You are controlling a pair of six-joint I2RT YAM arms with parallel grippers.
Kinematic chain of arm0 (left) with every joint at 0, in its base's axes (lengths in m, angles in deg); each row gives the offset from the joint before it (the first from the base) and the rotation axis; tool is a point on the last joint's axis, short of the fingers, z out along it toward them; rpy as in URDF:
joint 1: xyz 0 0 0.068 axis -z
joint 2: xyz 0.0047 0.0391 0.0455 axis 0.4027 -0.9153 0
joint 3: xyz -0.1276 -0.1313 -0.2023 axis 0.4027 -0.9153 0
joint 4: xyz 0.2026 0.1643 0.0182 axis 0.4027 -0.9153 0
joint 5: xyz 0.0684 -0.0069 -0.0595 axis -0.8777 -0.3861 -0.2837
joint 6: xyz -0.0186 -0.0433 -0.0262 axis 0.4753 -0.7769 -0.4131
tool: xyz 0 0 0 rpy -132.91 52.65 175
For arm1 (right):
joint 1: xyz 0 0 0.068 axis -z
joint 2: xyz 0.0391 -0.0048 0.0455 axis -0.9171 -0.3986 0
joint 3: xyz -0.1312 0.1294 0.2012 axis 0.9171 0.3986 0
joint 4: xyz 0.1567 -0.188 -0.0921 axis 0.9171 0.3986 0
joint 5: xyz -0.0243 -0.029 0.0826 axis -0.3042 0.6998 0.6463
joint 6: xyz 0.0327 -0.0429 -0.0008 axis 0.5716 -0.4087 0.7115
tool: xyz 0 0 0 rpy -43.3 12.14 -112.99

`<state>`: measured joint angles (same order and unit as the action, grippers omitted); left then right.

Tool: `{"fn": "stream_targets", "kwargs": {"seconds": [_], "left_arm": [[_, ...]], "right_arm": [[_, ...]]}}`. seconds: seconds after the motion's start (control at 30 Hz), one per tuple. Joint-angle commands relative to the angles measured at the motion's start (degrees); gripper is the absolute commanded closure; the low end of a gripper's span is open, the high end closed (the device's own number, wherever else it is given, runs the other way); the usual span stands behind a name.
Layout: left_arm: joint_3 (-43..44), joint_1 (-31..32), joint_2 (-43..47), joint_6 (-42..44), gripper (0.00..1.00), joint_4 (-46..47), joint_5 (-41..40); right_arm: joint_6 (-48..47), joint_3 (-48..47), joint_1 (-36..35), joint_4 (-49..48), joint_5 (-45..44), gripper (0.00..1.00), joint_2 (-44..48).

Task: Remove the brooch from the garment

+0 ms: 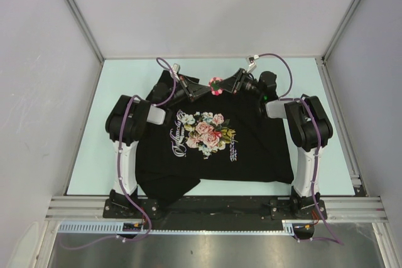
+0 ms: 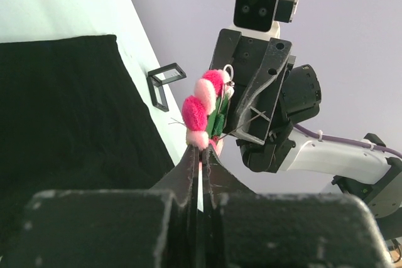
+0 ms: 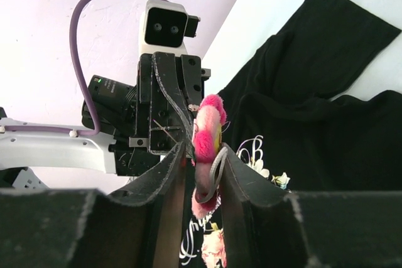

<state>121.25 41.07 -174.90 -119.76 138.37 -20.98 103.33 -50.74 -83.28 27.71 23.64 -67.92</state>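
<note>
Both arms reach forward over the shirt (image 1: 251,155), elbows raised at its sides and forearms angled inward, so the two grippers meet tip to tip above the shirt's far edge. The left gripper (image 1: 208,88) comes in from the left and the right gripper (image 1: 225,86) from the right, with the brooch (image 1: 216,85) between them.

In the left wrist view the left jaws are pressed together with only a hairline slit between them. Their tips touch the lowest pale petal of the brooch; whether they pinch it I cannot tell. The brooch stands on edge above those tips, seen against the wall.

In the right wrist view the right jaws stand narrow with the brooch between them, still part open around its lower half, its pink rim rising above the fingertips. The left gripper's fingers sit just behind it.

The shirt lies flat on the pale green table (image 1: 314,155), chest up, its rose print (image 1: 204,133) between the two arms and one sleeve spread toward the far left. A purple cable (image 1: 286,73) loops off each wrist. A small black frame (image 2: 164,80) stands on the table just beyond the shirt's edge, at the table's right edge, far from the brooch
</note>
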Motion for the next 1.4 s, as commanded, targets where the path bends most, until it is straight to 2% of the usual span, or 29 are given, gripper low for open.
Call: {"fn": "stream_targets", "kwargs": {"seconds": [0.0, 0.33, 0.47, 0.57, 0.93, 1.1, 1.23, 1.37], "left_arm": [[1.33, 0.52, -0.36, -0.40, 1.00, 19.65, -0.79], [1.77, 0.87, -0.28, -0.22, 1.00, 19.57, -0.44], [1.77, 0.96, -0.19, -0.22, 1.00, 19.65, -0.35], [1.85, 0.96, -0.36, -0.22, 1.00, 19.57, -0.35], [1.50, -0.36, -2.82, -4.26, 1.00, 22.73, -1.67], [1.24, -0.27, -1.86, -2.86, 1.00, 21.50, -1.50], [1.24, -0.01, -1.42, -2.24, 1.00, 20.88, -1.41], [1.41, 0.17, -1.42, -2.24, 1.00, 21.06, -1.14]], "right_arm": [[-1.37, -2.38, -0.63, -1.00, 0.18, 0.67, -0.30], [-3.22, -2.91, -0.98, 2.17, -0.87, 0.69, -0.22], [-3.31, -2.91, -1.07, 2.17, -0.87, 0.80, -0.13], [-3.40, -2.91, -0.89, 2.26, -0.87, 0.81, -0.13], [0.91, -2.03, 0.60, -4.33, 1.94, 0.73, -0.39], [0.74, -2.11, 0.34, -4.42, 1.68, 0.71, -0.57], [-0.58, -2.29, -0.36, -2.58, 0.97, 0.66, -0.65], [-1.99, -3.08, -0.63, -0.47, 0.71, 0.66, -0.74]]}}
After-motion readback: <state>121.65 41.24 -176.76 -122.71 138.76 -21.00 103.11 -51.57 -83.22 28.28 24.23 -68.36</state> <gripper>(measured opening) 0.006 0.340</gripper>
